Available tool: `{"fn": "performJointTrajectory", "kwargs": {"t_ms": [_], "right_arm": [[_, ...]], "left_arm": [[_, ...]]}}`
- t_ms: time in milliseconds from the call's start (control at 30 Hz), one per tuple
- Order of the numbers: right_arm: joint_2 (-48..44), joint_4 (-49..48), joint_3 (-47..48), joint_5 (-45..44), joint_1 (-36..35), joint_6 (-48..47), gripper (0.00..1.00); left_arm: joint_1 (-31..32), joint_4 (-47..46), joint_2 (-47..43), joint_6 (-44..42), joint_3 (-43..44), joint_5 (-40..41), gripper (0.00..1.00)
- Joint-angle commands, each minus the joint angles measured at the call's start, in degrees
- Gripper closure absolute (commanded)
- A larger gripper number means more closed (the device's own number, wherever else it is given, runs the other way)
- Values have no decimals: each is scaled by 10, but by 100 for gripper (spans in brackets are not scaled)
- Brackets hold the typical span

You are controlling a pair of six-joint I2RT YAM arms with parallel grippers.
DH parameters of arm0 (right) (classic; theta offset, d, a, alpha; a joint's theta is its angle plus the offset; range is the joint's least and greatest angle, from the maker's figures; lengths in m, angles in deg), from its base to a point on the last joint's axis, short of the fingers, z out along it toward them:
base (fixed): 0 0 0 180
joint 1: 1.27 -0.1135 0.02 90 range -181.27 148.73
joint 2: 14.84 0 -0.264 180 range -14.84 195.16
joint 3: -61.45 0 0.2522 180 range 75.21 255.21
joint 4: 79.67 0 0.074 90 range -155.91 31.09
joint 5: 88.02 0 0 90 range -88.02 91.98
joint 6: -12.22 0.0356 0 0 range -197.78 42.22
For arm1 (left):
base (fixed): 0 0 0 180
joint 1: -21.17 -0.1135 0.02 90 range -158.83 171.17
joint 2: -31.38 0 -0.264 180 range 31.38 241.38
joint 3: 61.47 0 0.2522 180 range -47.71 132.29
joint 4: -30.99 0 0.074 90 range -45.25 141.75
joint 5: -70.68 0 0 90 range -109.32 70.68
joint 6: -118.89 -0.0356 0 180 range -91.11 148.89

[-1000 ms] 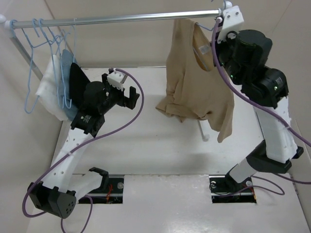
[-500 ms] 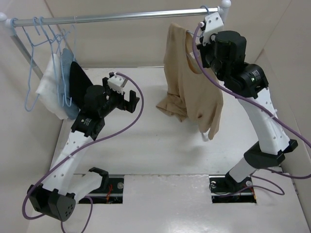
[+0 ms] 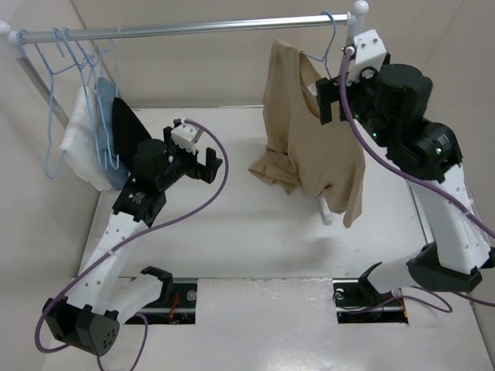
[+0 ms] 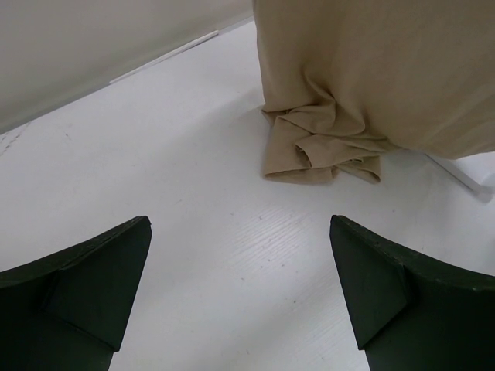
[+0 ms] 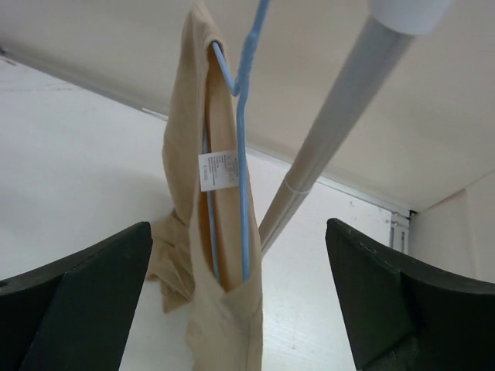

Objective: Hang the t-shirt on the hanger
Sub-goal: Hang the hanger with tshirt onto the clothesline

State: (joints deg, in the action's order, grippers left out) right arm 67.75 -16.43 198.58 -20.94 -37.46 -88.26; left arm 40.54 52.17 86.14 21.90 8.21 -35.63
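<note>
While t-shirt (image 3: 309,147) hangs on hanger (image 5: 244,154), R tool (image 5: 240,263) spread wide, gripping nothing, L tool (image 4: 240,263) spread, empty

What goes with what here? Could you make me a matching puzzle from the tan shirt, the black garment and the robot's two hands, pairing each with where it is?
1. t-shirt
2. black garment
3. left hand
4. right hand

A. open, well above the table
B. hanging by the left end of the rail
C. open, up beside the rail's right end
D. on a blue hanger near the rail's right end

Pairs: 1-D, 2-B, 3-A, 4-C
</note>
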Motion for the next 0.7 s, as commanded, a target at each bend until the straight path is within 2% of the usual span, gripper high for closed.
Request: {"fn": "performJointTrajectory", "kwargs": {"t_ms": [0,100,200,233,333,367,400,567,667], "right_arm": [[-59,-35,-16,45,7,-15,0],[-120,-71,-64,73,7,-40,0],[-202,-131,-152,163,7,-85,0],[-225,-147,-181,252,7,-98,0],[-309,-228,-318,400,7,-118,0],[-324,-248,-354,474,7,-112,0],[-343,-281,-422,495,7,-80,0],[-372,-322,-581,470,-28,3,0],[-410,-363,-689,421,-70,16,0]], "left_arm": [[-2,-25,-14,4,-2,-9,0],[-2,-25,-14,4,-2,-9,0],[-2,-25,-20,-2,-16,-9,0],[-2,-25,-20,-2,-21,-1,0],[-2,-30,-33,-8,-48,12,0],[-2,-30,-40,-8,-66,21,0],[-2,-37,-40,-8,-75,29,0],[-2,-69,-62,16,-132,123,0],[-14,-74,-70,22,-172,129,0]]}}
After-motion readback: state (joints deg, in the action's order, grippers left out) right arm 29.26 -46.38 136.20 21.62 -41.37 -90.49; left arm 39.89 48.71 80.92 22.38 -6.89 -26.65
